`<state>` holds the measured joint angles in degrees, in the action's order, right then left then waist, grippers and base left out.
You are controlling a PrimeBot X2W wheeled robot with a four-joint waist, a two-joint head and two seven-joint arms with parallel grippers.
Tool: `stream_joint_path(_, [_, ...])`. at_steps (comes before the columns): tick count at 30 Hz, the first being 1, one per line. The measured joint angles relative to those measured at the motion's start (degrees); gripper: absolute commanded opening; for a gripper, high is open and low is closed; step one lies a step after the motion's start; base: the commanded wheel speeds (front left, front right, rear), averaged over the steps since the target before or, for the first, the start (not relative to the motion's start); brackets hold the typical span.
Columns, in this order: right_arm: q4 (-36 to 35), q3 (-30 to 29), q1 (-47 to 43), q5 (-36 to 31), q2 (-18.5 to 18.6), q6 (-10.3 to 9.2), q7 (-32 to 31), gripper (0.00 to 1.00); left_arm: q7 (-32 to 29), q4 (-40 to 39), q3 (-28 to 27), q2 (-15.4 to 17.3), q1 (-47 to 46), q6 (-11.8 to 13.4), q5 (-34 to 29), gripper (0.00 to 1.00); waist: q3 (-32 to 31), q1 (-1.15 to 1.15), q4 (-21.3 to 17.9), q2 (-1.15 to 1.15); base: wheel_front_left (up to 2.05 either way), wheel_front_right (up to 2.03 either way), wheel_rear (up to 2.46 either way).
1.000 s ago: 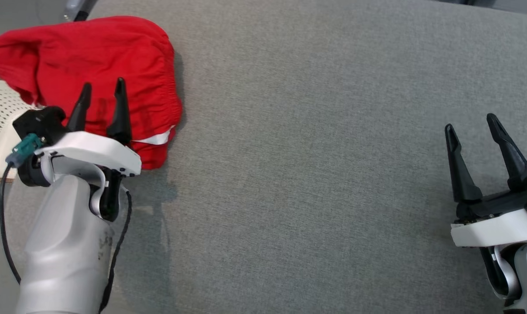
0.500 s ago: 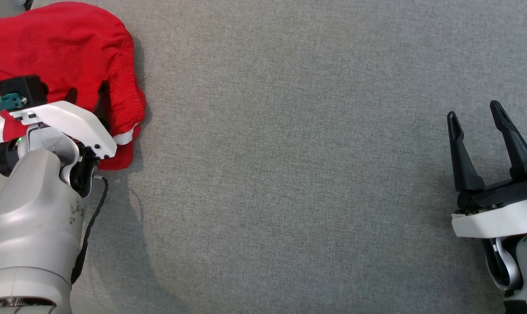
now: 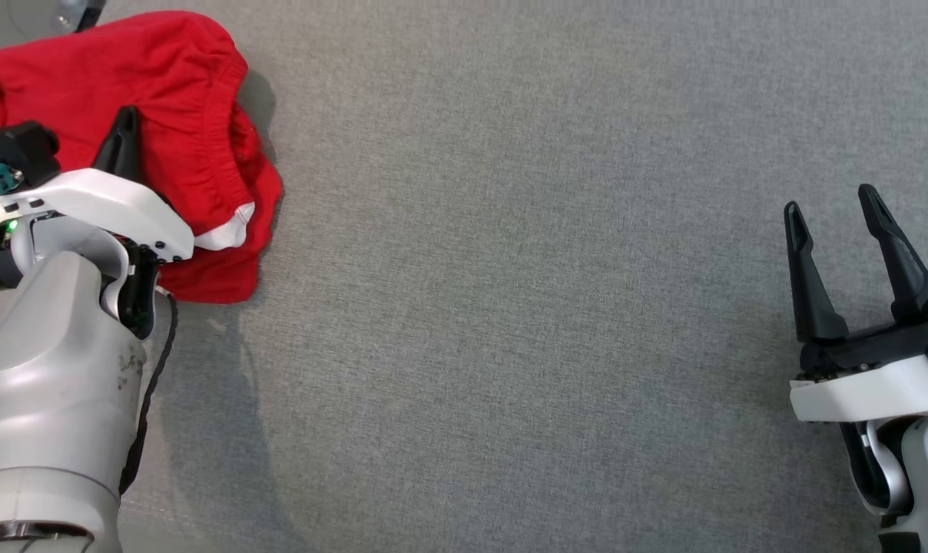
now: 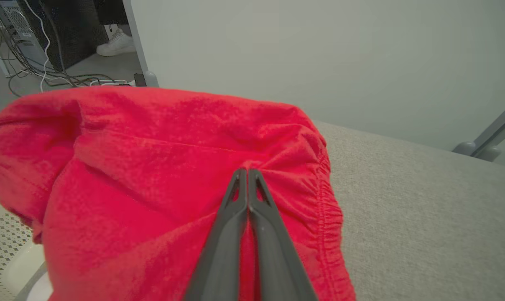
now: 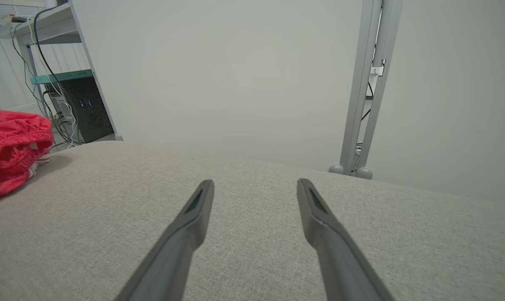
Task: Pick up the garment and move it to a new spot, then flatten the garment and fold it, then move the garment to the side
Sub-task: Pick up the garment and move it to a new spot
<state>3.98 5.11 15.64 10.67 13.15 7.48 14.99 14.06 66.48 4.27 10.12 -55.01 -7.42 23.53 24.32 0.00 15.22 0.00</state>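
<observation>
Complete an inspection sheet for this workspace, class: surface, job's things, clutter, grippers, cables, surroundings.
Surface: grey fabric top, flat.
Job's things: red garment, bunched at the left end, white trim showing.
Clutter: white perforated tray beside the garment.
Grippers: left gripper, jaws shut on the garment; right gripper, jaws open, above the surface, apart from the garment.
Cables: black cable along the left forearm; loose cables on the floor.
Surroundings: pale wall, metal post, computer tower, a person's white shoe.
</observation>
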Motion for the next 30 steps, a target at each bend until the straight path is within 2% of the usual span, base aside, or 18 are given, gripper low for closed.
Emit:
stream_joint_path(4, [0.0, -0.4, -0.7, 0.0, -0.7, 0.00, 0.0, 1.00, 0.8, -4.5, -0.7, 0.7, 1.9, 0.9, -0.5, 0.00, -1.7, 0.00, 0.2, 0.00, 0.00, 0.00, 0.00])
stream_joint_path(9, [-0.1, -1.3, -1.5, 0.0, -1.6, 0.00, 0.0, 1.00, 1.0, -18.5, -3.6, 1.4, 6.9, 3.2, -2.4, 0.00, -4.2, 0.00, 0.3, 0.00, 0.00, 0.00, 0.00])
stream_joint_path(15, [-0.6, -2.8, -3.4, -0.2, -3.5, 0.00, 0.0, 1.00, 1.0, -32.5, -6.6, 0.4, 16.3, 4.3, -4.0, 0.00, -7.6, 0.00, -0.1, 0.00, 0.00, 0.00, 0.00])
stream_joint_path(18, [-0.6, -3.4, -5.7, -0.4, -5.0, 0.00, 0.0, 1.00, 1.0, -40.2, -6.9, -0.5, 23.9, 5.0, -5.0, 0.00, -10.5, 0.00, -1.0, 0.00, 0.00, 0.00, 0.00])
stream_joint_path(24, [-1.8, -4.5, -8.2, -0.6, -6.3, 0.00, 0.0, 1.00, -0.4, -54.4, -4.5, -1.9, 33.3, 6.1, -6.6, 0.00, -13.8, 0.00, -3.4, 0.00, 0.00, 0.00, 0.00])
stream_joint_path(30, [-4.3, -5.1, -8.7, -0.8, -7.4, 0.00, 0.0, 1.00, -4.9, -67.7, 1.5, -4.1, 37.5, 6.0, -7.8, 0.00, -14.4, 0.00, -6.9, 0.00, 0.00, 0.00, 0.00])
